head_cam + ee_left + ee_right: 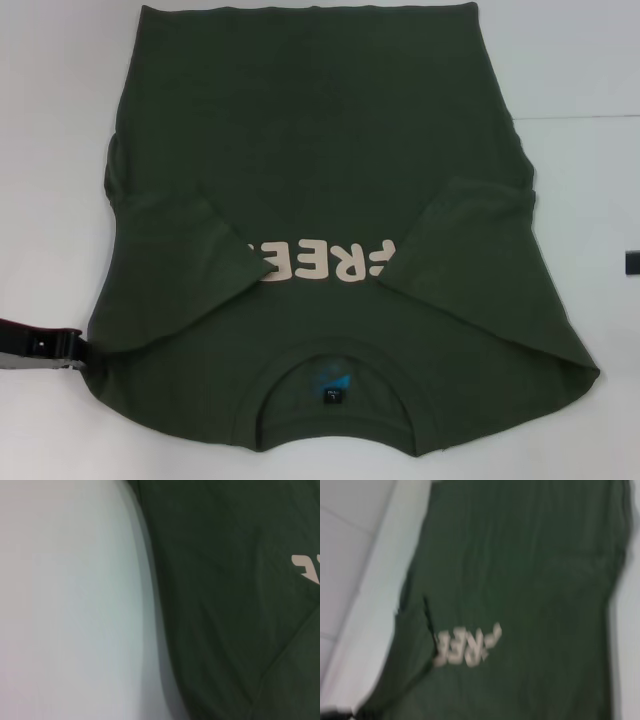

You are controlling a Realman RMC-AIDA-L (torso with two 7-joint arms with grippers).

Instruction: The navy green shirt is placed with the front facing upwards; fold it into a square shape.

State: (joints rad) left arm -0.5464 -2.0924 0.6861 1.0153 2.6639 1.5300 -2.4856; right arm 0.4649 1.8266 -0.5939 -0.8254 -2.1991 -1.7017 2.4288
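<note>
The navy green shirt [320, 180] lies front-up mid-bench, both sleeves folded inward, collar at 6 o'clock. The left hand [45, 345] sits at 8 o'clock; whether it's wide or narrow, I cannot tell. Next fold should keep edges aligned, cloth flat.

A white table [60, 150] fills the frame. The navy green shirt [320, 160] lies flat on it across the centre, collar toward the bottom edge, hem toward the top, both sleeves folded inward over the chest lettering [320, 262]. Bare tabletop shows along the left and right sides.
</note>
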